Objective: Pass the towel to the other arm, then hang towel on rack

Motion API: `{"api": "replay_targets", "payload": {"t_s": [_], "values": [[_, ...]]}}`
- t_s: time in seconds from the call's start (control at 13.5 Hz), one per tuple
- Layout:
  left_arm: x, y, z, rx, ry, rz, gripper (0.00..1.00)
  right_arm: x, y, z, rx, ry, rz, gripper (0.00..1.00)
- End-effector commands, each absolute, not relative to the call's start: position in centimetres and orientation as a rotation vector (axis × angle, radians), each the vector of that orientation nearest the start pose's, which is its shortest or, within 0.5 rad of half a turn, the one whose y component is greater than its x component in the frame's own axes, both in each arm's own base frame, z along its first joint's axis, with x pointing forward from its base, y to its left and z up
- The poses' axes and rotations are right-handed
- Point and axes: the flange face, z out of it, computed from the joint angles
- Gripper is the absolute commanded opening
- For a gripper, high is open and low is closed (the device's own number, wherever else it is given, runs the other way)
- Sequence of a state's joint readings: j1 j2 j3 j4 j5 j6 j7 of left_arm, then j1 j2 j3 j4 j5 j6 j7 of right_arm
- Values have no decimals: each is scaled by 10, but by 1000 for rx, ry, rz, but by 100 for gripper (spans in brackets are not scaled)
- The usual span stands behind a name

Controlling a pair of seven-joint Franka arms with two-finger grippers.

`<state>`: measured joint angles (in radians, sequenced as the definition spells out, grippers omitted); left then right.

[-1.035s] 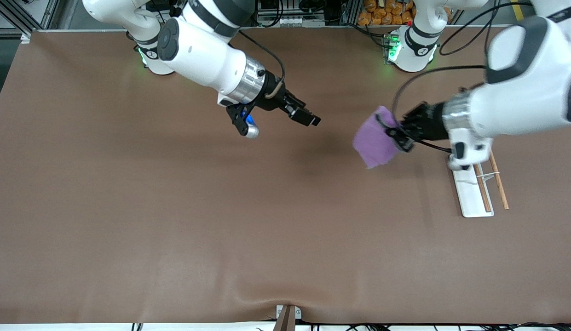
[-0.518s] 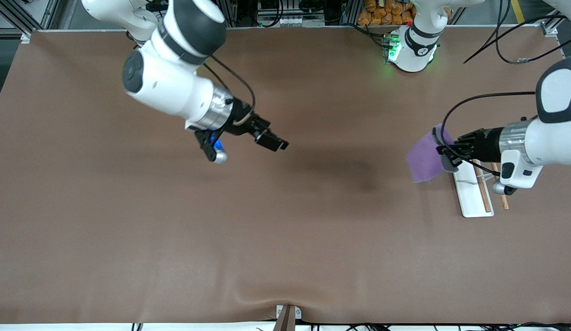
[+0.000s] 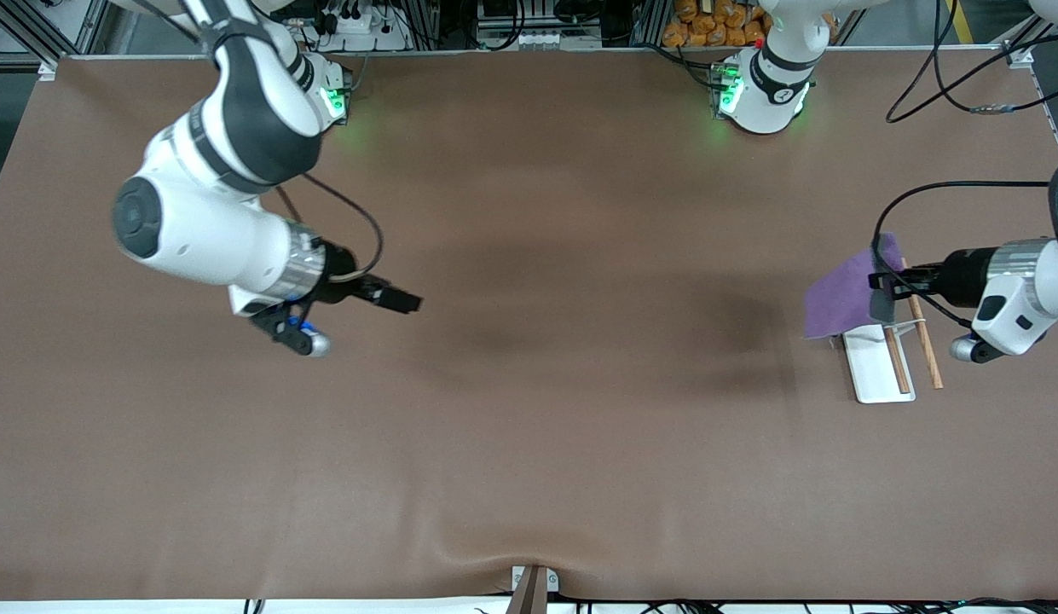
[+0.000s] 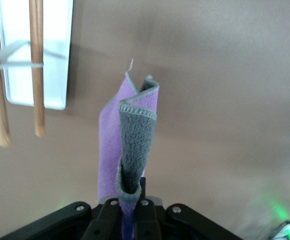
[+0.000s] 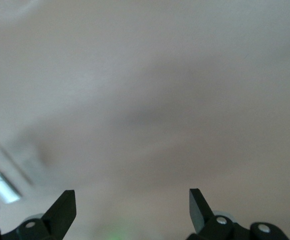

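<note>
My left gripper (image 3: 878, 281) is shut on the towel (image 3: 846, 294), a purple cloth with a grey reverse side, and holds it in the air over the end of the rack (image 3: 878, 362) that is farther from the front camera. In the left wrist view the towel (image 4: 127, 135) hangs folded from the shut gripper (image 4: 130, 200), with the rack's white base (image 4: 55, 65) and two wooden rods (image 4: 36, 70) beside it. My right gripper (image 3: 405, 300) is open and empty over the table toward the right arm's end; its fingertips (image 5: 65, 207) show wide apart in the right wrist view.
The brown table (image 3: 529, 409) is bare around the rack. The table's front edge has a small bracket (image 3: 533, 584) at its middle. Cables (image 3: 946, 77) lie near the left arm's base.
My left gripper has carried the towel toward the left arm's end, from the table's middle to over the rack. My right arm has drawn back toward its own end, gripper still open.
</note>
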<state>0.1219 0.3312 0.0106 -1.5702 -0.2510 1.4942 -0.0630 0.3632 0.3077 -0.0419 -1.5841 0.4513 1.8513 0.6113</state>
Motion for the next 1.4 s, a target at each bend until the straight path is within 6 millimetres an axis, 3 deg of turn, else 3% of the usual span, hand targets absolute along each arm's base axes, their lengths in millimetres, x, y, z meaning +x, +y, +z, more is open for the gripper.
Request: {"api": "replay_targets", "payload": {"t_s": [0.0, 0.07, 0.22, 0.67, 0.89, 1.04, 1.18, 1.33], "values": [[609, 76, 405, -3353, -198, 663, 0, 617, 186, 461, -2835, 316, 253, 100], [608, 84, 395, -3364, -161, 666, 0, 620, 168, 462, -2895, 193, 222, 100], [606, 107, 383, -3379, -162, 668, 0, 627, 124, 463, -2949, 104, 198, 100], [603, 142, 371, -3384, -175, 657, 0, 631, -5, 478, -3088, -388, 173, 100], [605, 150, 368, -3381, -195, 630, 0, 613, -63, 498, -3077, -389, 226, 100], [608, 153, 370, -3380, -173, 597, 0, 589, -76, 523, -3059, -367, 279, 100], [611, 156, 368, -3362, -148, 557, 0, 554, -71, 551, -3066, -281, 301, 100], [609, 175, 359, -3366, -186, 547, 0, 519, -64, 571, -3085, -235, 238, 100]]}}
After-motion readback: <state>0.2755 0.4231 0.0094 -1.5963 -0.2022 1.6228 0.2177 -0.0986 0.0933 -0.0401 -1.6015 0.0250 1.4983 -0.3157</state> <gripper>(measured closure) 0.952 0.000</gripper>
